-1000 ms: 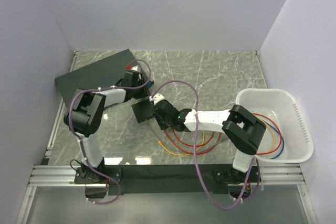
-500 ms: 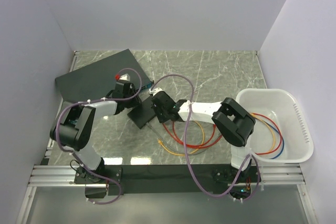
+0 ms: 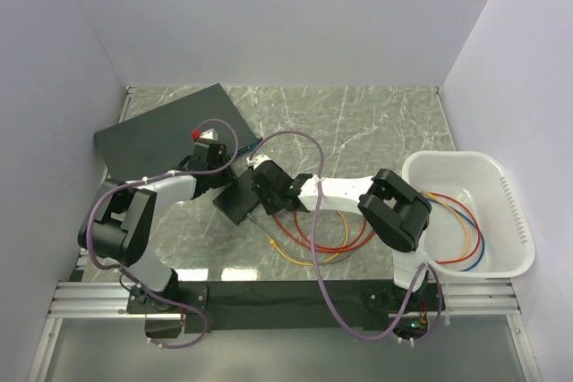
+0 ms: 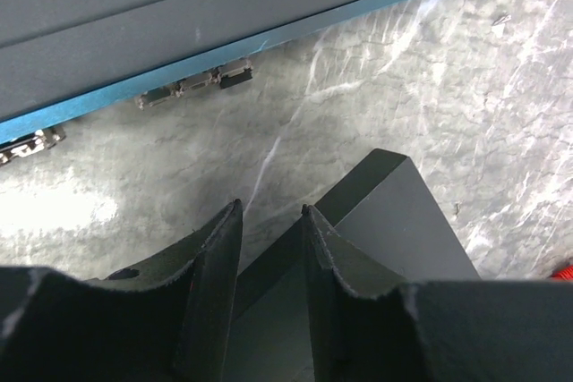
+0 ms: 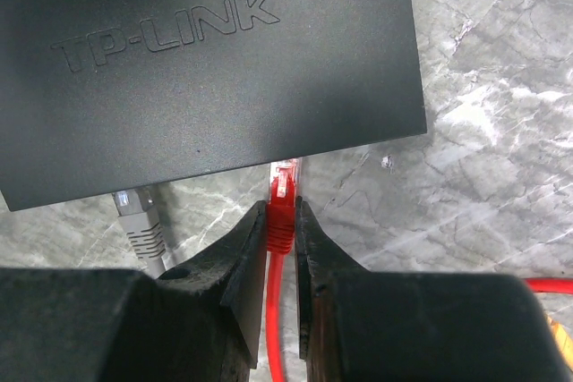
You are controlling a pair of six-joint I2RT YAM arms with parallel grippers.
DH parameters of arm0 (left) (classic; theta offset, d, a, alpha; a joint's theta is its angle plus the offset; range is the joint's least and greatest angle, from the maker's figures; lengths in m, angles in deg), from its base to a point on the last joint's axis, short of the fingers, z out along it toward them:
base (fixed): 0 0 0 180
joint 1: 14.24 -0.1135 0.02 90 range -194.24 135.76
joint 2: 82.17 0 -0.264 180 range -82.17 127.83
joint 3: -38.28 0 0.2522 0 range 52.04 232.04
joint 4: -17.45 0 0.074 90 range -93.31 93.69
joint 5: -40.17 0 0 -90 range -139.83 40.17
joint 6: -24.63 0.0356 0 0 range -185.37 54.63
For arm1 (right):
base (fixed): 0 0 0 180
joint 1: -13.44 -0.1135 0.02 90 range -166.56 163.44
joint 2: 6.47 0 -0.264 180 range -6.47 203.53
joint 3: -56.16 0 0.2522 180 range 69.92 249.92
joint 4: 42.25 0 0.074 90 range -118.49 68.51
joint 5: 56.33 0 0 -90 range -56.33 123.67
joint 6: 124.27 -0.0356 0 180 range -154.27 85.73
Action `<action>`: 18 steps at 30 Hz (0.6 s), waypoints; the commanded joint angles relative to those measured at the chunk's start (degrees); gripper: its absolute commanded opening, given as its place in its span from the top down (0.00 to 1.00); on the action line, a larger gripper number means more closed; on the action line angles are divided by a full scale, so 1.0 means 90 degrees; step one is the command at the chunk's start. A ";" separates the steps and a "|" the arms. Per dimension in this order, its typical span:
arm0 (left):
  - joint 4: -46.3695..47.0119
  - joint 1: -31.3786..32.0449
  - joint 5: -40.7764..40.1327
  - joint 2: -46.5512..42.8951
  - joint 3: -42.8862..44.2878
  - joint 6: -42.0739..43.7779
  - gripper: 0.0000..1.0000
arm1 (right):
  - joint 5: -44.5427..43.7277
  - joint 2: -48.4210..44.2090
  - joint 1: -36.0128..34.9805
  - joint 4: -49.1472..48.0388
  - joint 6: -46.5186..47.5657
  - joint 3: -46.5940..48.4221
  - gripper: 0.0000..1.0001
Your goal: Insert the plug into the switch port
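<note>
The small matte-black switch (image 3: 235,200) lies on the marble table; in the right wrist view its top (image 5: 215,60) reads TP-LINK. My right gripper (image 5: 282,206) is shut on the red plug (image 5: 283,187), whose clear tip touches the switch's near edge, where the port is hidden under the lid. In the top view this gripper (image 3: 263,188) sits at the switch's right side. My left gripper (image 4: 271,207) stands narrowly open over the switch's corner edge (image 4: 385,221), holding nothing I can see. In the top view it (image 3: 222,183) is at the switch's upper left.
A grey plug (image 5: 139,225) sits in a port left of the red one. The large dark slab (image 3: 166,131) with the blue strip (image 4: 269,33) lies just behind. Red and yellow cable loops (image 3: 313,243) lie in front. A white basin (image 3: 515,221) holds more cables.
My left gripper has come back from the slab to the switch's corner. The switch has slid left and turned, and my right gripper has followed it left with the red plug.
</note>
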 commanded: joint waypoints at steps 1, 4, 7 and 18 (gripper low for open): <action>0.0038 0.0161 0.0553 0.0191 0.0063 -0.0008 0.61 | 0.0023 -0.0131 -0.0083 -0.0376 -0.0001 -0.0066 1.00; 0.0458 0.0161 0.0817 0.0201 -0.0132 -0.0008 0.61 | 0.0238 -0.0220 -0.0083 -0.0415 -0.0001 -0.0222 1.00; 0.0810 0.0161 0.1022 0.0094 -0.0307 0.0011 0.60 | 0.0423 -0.0337 -0.0102 -0.0473 -0.0020 -0.0330 1.00; 0.1182 0.0113 0.1022 0.0016 -0.0621 -0.0018 0.59 | 0.0502 -0.0434 -0.0463 -0.0376 -0.0079 -0.0349 1.00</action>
